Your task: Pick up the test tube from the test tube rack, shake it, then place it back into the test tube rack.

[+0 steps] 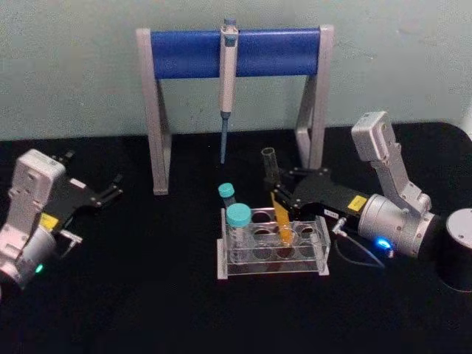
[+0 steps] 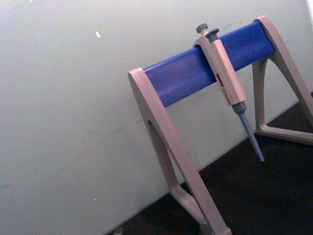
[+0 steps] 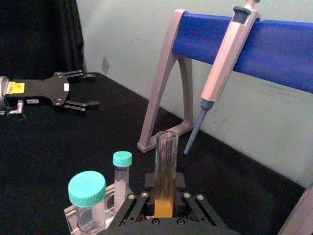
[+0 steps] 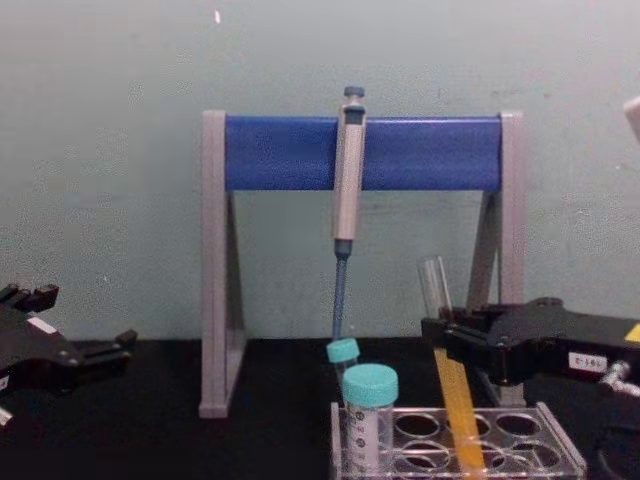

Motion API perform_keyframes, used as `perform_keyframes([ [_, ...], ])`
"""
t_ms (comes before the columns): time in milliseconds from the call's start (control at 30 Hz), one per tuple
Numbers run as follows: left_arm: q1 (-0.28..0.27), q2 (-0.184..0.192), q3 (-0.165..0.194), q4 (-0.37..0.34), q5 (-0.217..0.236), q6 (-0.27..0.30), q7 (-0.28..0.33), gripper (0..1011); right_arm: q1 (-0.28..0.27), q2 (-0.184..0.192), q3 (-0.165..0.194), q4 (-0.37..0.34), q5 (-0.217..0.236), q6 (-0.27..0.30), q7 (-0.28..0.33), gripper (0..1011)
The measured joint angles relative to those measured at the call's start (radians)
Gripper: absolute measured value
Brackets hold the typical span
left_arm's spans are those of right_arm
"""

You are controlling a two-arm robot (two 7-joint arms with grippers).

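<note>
Black fingers spread, your left gripper (image 1: 114, 186) sits parked at nine o'clock. In the clear test tube rack (image 1: 318, 225) at centre, right of the teal-capped tubes (image 1: 237, 215), the test tube (image 1: 283, 223) leans, mouth toward eleven o'clock, foot in a hole. Your right gripper (image 1: 273, 186), reaching in from three o'clock, pinches it mid-height. Bring it upright, then move along the hole's axis so the glass doesn't bind.
</note>
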Motion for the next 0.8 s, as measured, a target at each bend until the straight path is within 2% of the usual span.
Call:
perform_keyframes([
  [200,0.0,0.0,0.0,0.0,0.0,0.0,0.0,1001,-0.009,0.005,0.015,-0.011,0.025,-0.006,0.016,228],
  [500,0.0,0.0,0.0,0.0,0.0,0.0,0.0,1001,-0.027,0.018,0.055,-0.056,0.112,-0.01,0.043,228],
  [533,0.0,0.0,0.0,0.0,0.0,0.0,0.0,1002,-0.033,0.021,0.07,-0.07,0.141,-0.018,0.048,228],
  [633,0.0,0.0,0.0,0.0,0.0,0.0,0.0,1001,-0.037,0.022,0.081,-0.079,0.161,-0.027,0.051,228],
  [667,0.0,0.0,0.0,0.0,0.0,0.0,0.0,1001,-0.042,0.023,0.096,-0.089,0.188,-0.043,0.052,228],
  [800,0.0,0.0,0.0,0.0,0.0,0.0,0.0,1001,-0.05,0.022,0.115,-0.1,0.214,-0.077,0.051,229],
])
